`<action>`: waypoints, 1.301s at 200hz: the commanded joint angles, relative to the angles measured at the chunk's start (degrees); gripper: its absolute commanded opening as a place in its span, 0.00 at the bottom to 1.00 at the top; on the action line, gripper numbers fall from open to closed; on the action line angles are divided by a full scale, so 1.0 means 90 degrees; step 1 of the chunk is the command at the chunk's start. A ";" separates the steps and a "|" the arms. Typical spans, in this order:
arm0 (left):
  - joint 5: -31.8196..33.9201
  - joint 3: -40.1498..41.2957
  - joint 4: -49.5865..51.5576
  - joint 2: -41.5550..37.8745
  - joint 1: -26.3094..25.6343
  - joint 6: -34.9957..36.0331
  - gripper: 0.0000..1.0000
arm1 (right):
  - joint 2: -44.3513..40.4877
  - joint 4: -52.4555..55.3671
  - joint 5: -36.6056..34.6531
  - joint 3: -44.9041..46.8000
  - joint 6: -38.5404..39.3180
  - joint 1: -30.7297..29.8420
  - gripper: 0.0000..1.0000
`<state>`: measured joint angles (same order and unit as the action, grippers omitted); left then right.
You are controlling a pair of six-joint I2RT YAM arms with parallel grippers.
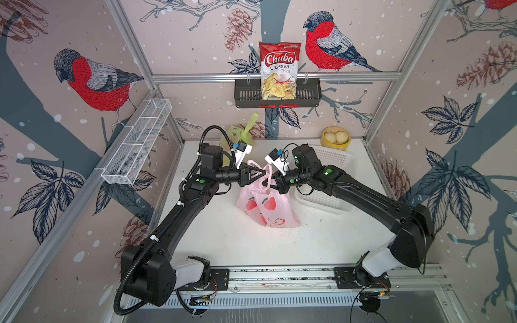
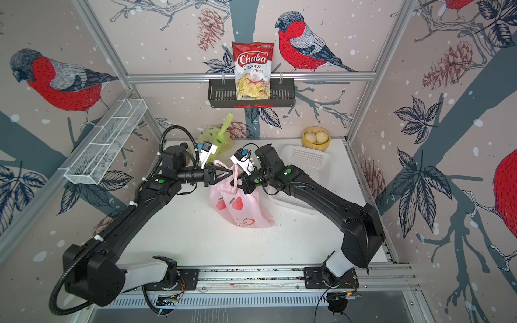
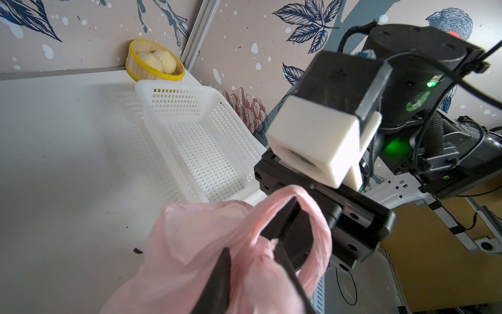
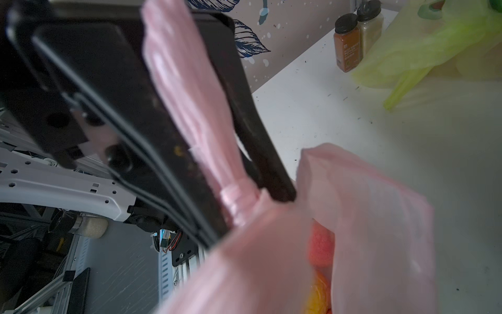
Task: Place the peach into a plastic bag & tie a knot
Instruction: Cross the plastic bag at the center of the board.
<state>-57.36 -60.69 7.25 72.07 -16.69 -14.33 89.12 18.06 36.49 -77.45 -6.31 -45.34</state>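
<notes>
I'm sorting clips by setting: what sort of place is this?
Probably a robot test booth, not a home: metal frame bars carrying bird wallpaper panels, and two robot arms mounted on a rail at a white table.

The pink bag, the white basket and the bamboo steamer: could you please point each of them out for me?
pink bag (image 1: 270, 208): a top view, on its fruit-printed side.
white basket (image 3: 201, 146): left wrist view, on its mesh floor.
bamboo steamer (image 3: 140, 71): left wrist view, on its wooden wall.
</notes>
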 commanded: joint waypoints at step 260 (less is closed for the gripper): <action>0.0124 0.0036 -0.0405 -0.0205 -0.0018 -0.0010 0.00 | 0.0369 0.0014 -0.0128 -0.0750 0.0115 -0.0177 0.95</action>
<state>-55.44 -60.36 6.26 70.39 -16.78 -14.68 91.92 17.85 37.34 -83.53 -5.78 -46.61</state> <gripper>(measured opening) 0.066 0.961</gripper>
